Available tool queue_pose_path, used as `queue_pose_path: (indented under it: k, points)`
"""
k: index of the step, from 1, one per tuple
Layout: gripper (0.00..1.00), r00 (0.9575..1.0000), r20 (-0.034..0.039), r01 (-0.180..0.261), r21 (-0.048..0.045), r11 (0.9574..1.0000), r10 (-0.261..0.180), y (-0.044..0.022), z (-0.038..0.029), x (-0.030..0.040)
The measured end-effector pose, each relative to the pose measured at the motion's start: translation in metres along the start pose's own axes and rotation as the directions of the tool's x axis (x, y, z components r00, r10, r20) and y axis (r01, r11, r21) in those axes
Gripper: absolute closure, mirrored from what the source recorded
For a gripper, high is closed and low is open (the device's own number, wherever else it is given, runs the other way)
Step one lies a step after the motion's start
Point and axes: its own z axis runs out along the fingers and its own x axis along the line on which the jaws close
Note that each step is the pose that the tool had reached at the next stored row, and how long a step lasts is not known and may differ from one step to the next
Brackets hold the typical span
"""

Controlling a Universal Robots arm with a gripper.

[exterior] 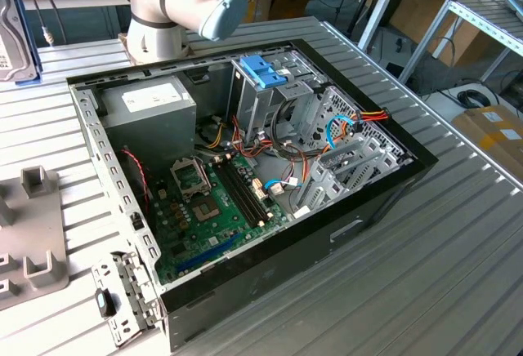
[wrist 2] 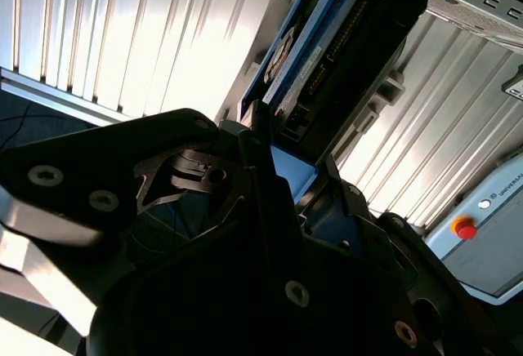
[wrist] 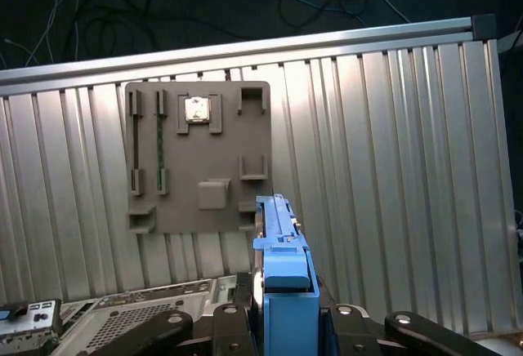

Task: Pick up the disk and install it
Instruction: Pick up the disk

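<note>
The disk (exterior: 10, 29) hangs in the gripper above the table, on the exterior view's left, grey metal with a blue frame. In the first wrist view its blue frame edge (wrist: 282, 233) runs edge-on between the black gripper (wrist: 286, 323) links. In the second wrist view the disk (wrist 2: 327, 54) reaches away from the gripper (wrist 2: 290, 164). There a dark finger (wrist 2: 255, 131) lies against each side of its blue near end. The gripper is shut on the disk.
An open computer case (exterior: 270, 278) lies in the middle of the ribbed table, holding a grey power-supply box (exterior: 151, 107), a blue latch on a metal cage (exterior: 263, 70) and loose cables. A grey fixture plate (wrist: 200, 160) lies beside the case. The arm's base (exterior: 159, 42) stands behind the case.
</note>
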Motion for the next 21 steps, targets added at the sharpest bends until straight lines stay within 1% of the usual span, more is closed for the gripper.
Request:
queue_pose_path:
  k: [13, 21]
  points:
    - [0.63, 1.0000, 0.0000, 0.000, 0.0000, 1.0000, 0.000, -0.0075, 0.0001, -0.0010]
    - [0.63, 1.0000, 0.0000, 0.000, 0.0000, 1.0000, 0.000, -0.0135, 0.0002, -0.0018]
